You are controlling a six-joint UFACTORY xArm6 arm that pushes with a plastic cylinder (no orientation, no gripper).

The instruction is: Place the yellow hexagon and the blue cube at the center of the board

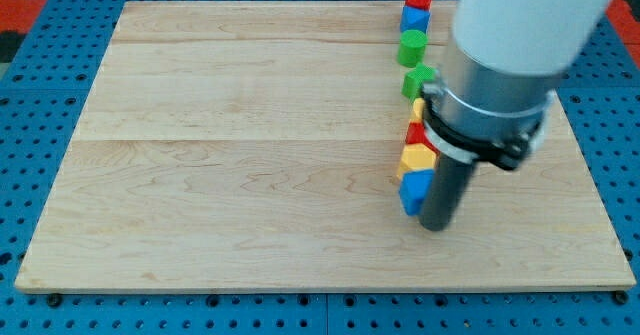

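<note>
A column of blocks runs down the board's right part. At its lower end a blue cube (413, 191) lies just below a yellow block (417, 158), whose hexagon shape I cannot make out. My tip (436, 225) rests on the board right against the blue cube's right side. A red block (416, 133) and a sliver of another yellow block (418, 108) sit above them, partly hidden by the arm.
Higher in the column are a green block (417, 79), a green cylinder (411, 47), a blue block (415, 19) and a red cylinder (417, 0). The wooden board (250, 145) lies on blue pegboard. The arm's body (500, 65) covers the upper right.
</note>
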